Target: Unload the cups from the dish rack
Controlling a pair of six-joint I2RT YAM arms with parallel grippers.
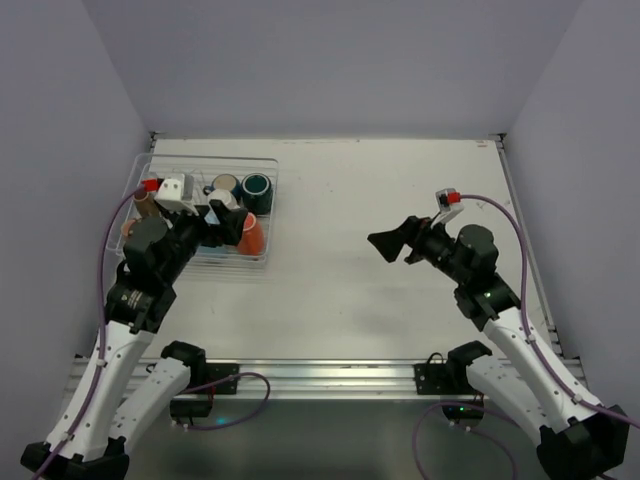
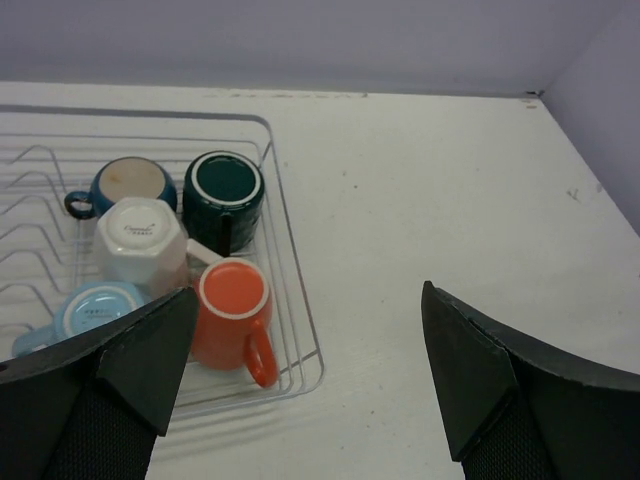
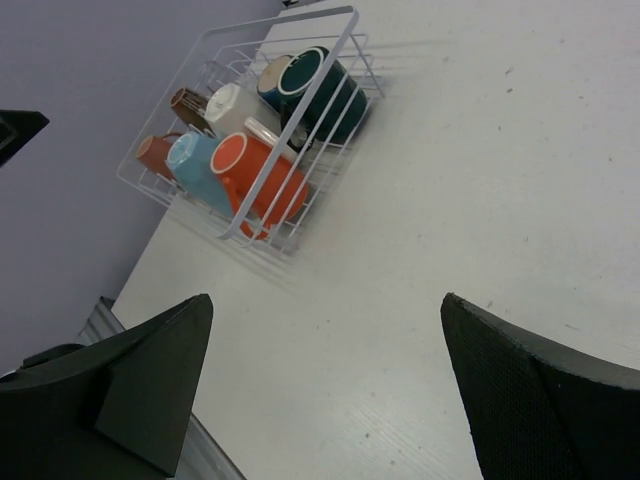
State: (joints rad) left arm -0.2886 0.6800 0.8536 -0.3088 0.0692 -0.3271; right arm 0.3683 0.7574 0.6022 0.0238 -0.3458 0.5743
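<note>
Currently, the dish rack (image 1: 268,170) sits at the far-left part of the table (image 1: 400,300); every visible one of the cups (image 3: 240,112) is inside it, spread from its left end to its right end.

Cup positions:
- the orange mug (image 2: 232,315) lies tilted at the near right corner, handle toward the near rim;
- the white cup (image 2: 142,245) stands base up just behind it, touching it;
- the light blue cup (image 2: 95,310) is base up, just left of the orange mug;
- the dark teal cup (image 2: 223,195) and the navy mug (image 2: 128,185) fill the far row side by side;
- a small dark brown cup (image 3: 188,103) and a reddish-pink cup (image 3: 155,155) sit further left, partly hidden.

The left gripper (image 2: 310,375) hovers over the near side of the rack; its jaws are spread wide with nothing between them. The right gripper (image 3: 345,390) hangs over the table right of centre, well apart from the rack and pointing toward it; its jaws are likewise spread wide and empty.
</note>
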